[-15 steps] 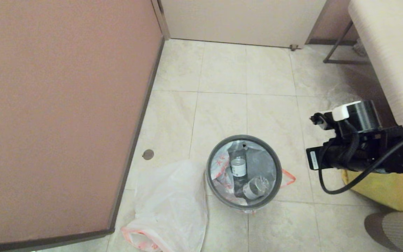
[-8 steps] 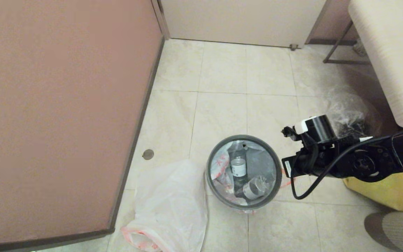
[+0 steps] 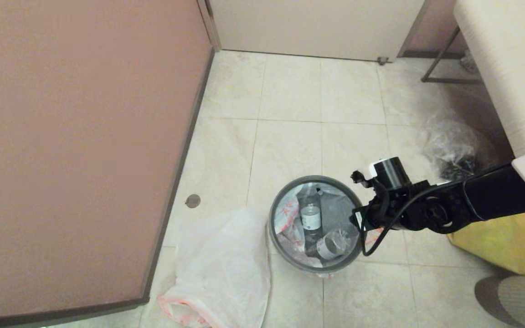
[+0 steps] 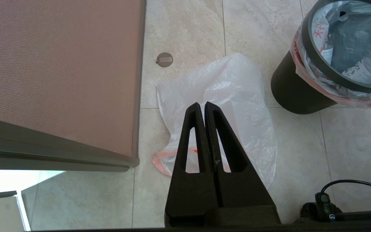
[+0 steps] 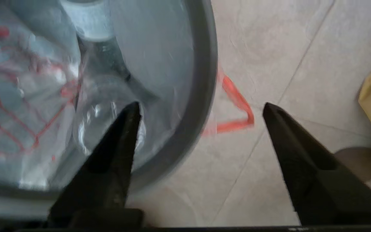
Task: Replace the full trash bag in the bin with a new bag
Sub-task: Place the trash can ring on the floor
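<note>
Right gripper poised over the bin's rim, full bag not yet lifted.

Head view: the right gripper (image 3: 362, 223) hangs at the right edge of the bin (image 3: 316, 265); the full trash bag (image 3: 290, 218) sits inside, the new bag (image 3: 221, 269) limp on the floor beside it.
Left wrist view: the left gripper (image 4: 202, 106) is parked, fingers together.
Right wrist view: the jaws gape astride the grey hoop (image 5: 201, 96); closing here could pinch hoop with plastic and tip the bin.

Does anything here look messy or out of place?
Yes. A limp white bag lies crumpled on the floor beside the bin, not in it. The bin's own bag, holding bottles, has a pink-red handle sticking out under the grey hoop. Nothing looks spilled or broken.
</note>
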